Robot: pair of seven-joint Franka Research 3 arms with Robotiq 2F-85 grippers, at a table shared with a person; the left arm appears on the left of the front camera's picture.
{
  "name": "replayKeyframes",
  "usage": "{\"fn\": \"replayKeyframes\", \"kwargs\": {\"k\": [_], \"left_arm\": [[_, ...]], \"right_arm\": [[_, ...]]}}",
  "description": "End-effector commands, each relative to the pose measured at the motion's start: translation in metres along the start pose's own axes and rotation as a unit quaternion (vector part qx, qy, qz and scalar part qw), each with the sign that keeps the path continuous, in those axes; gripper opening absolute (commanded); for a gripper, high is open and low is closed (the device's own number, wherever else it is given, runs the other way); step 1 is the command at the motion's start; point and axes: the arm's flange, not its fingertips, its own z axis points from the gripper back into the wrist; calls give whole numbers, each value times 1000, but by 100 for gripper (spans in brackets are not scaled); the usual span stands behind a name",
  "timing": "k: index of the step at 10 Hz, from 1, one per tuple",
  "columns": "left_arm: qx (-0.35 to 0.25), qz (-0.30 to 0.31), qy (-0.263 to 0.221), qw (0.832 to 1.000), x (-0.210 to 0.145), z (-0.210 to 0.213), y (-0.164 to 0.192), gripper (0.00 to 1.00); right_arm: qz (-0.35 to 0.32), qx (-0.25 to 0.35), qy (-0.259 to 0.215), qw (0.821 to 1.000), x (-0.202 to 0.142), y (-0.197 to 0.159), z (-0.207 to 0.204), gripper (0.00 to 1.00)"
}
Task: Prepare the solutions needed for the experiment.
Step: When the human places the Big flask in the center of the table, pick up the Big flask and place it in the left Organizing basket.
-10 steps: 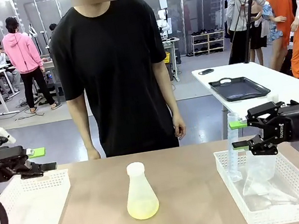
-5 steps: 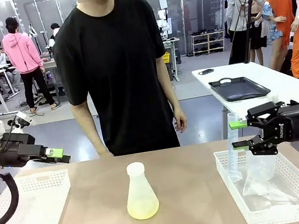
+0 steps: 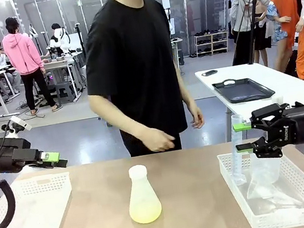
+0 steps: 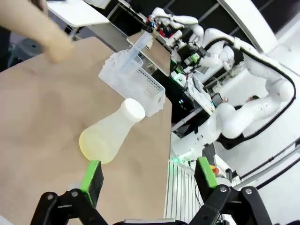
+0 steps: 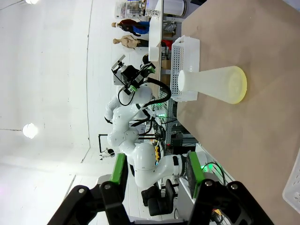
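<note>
Lying as a shallow, pale yellow layer, the solutions (image 3: 145, 212) are sitting in the bottom of a translucent conical flask (image 3: 140, 188). The flask is standing upright near the middle of the brown table (image 3: 194, 200), with its narrow neck ending in a whitish top. Nothing is touching it.

To the robot's left, a white perforated basket (image 3: 35, 180) is resting on the table, well apart from the flask. To the robot's right, a second white basket (image 3: 290, 216) is holding a tall clear cylinder (image 3: 237, 149), which is leaning against the wall on the flask's side. Beside the cylinder a crumpled clear plastic piece (image 3: 264, 180) is lying, but its kind is too hard to tell.

The left gripper (image 3: 55, 160) is hovering above the far edge of the left basket. Its green pads are spread wide and are gripping nothing; in the left wrist view the flask is showing between them, farther off on the table. The right gripper (image 3: 243, 136) is hanging over the right basket, next to the top of the cylinder, with its jaws partly open and nothing between them.

Across the table a person in a black shirt is standing, one hand (image 3: 157, 142) hanging loosely curled above the far edge, clear of the flask.
</note>
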Motion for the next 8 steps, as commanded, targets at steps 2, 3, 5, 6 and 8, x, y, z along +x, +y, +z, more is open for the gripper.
{"fn": "replayKeyframes", "kwargs": {"k": [2,3,5,6,8], "left_arm": [[53,-143,125,980,38,-5,28,100],[92,-174,176,964,44,-2,26,100],[167,-207,243,933,46,4,4,100],[184,-205,261,925,44,7,-2,100],[173,-256,309,900,37,11,-4,100]], "right_arm": [[4,2,-1,1000,0,2,-1,64],[4,2,-1,1000,0,2,-1,64],[4,2,-1,1000,0,2,-1,64],[4,2,-1,1000,0,2,-1,64],[4,2,-1,1000,0,2,-1,64]]}}
